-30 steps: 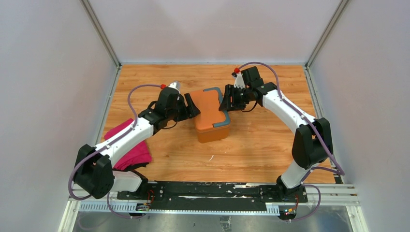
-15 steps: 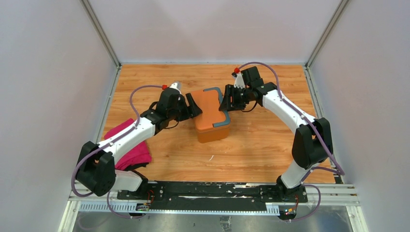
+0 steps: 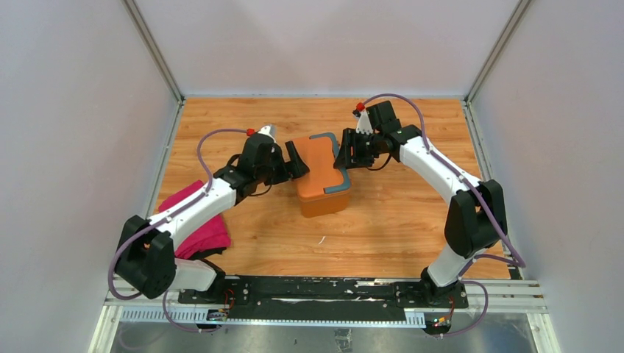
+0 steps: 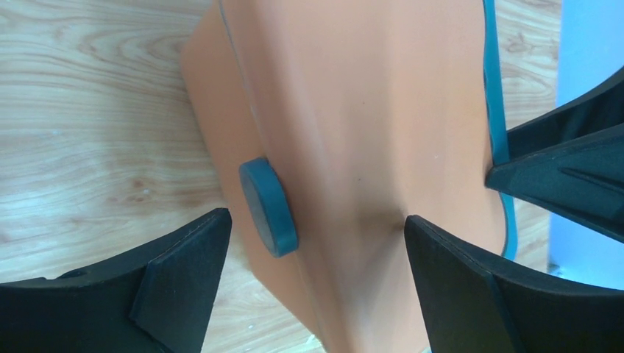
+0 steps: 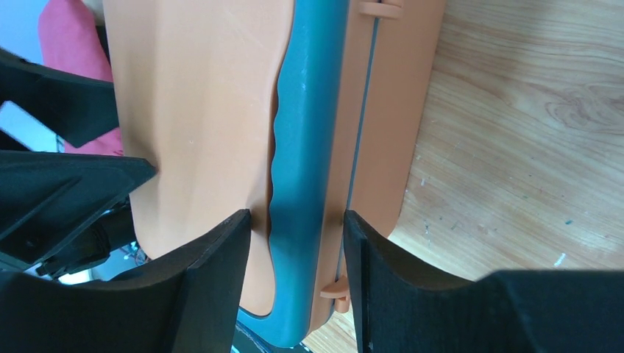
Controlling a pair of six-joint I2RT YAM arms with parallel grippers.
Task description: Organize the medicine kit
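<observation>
Top view: rounded orange plastic medicine kit box [image 3: 318, 176], lid closed, at centre of the wooden desk [image 3: 397, 220]. Its long axis runs top to bottom of the frame, slightly tilted, with the grey-blue handle [image 3: 341, 180] on its right edge. Only the left wrist view shows the round grey-blue latch [image 4: 268, 207]. Left end effector [image 4: 316, 219] is wide apart, straddling the box edge. Right end effector [image 5: 296, 220] is partly apart, flanking the handle.
</observation>
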